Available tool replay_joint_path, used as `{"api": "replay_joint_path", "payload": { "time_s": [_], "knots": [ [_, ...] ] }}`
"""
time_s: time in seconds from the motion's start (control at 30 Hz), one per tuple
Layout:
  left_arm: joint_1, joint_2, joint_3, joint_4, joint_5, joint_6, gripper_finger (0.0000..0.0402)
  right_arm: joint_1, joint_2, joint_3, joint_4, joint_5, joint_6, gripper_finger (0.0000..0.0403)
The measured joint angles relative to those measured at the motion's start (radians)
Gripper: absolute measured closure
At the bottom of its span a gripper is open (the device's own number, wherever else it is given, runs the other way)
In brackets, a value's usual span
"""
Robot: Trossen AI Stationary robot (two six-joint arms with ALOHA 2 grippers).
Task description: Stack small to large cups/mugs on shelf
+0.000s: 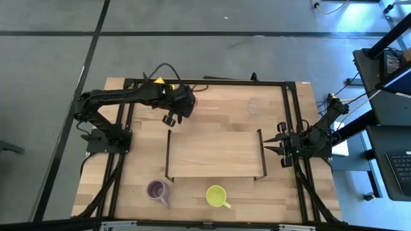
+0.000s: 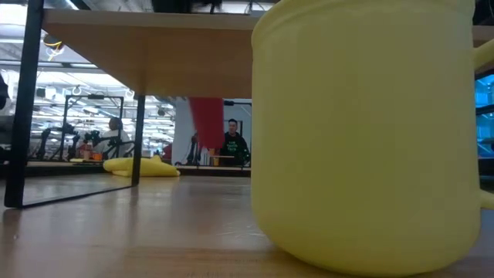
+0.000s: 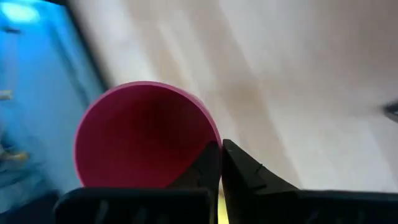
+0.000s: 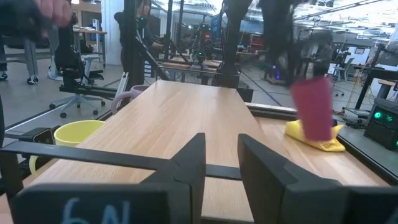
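Left tool (image 1: 172,115) was clenched on the red cup's (image 3: 144,134) rim, I think, at the worktop's 11 o'clock, with the shelf (image 1: 215,154) toward 5 o'clock. Right tool (image 1: 271,142) waited half-open at 3.

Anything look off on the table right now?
One thing: the red cup hangs tilted in the left gripper, its fingers pinching just the rim, beside the yellow cloth. The shelf holds no cups yet.
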State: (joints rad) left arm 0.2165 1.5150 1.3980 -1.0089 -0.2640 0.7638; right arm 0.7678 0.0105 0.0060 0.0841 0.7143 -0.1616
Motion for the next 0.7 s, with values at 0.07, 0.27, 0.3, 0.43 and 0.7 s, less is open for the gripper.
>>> {"api": "replay_joint_path", "payload": {
  "time_s": [0.07, 0.27, 0.3, 0.43, 0.7],
  "knots": [
    [-0.018, 0.001, 0.084, -0.048, 0.004, -0.027, 0.04, 0.0, 0.0, 0.0, 0.0, 0.0, 0.0, 0.0307],
    [-0.113, 0.006, 0.313, -0.128, 0.102, -0.131, 0.0401, 0.0, 0.0, 0.0, 0.0, 0.0, 0.0, 0.0307],
    [-0.133, 0.006, 0.332, -0.127, 0.156, -0.149, 0.0401, 0.0, 0.0, 0.0, 0.0, 0.0, 0.0, 0.0307],
    [-0.247, 0.006, 0.355, -0.065, 0.218, -0.213, 0.0401, 0.0, 0.0, 0.0, 0.0, 0.0, 0.0, 0.0307],
    [-0.427, 0.095, 0.356, -0.102, 0.144, -0.239, 0.0401, 0.0, 0.0, 0.0, 0.002, 0.0, 0.0, 0.0307]
  ]
}}
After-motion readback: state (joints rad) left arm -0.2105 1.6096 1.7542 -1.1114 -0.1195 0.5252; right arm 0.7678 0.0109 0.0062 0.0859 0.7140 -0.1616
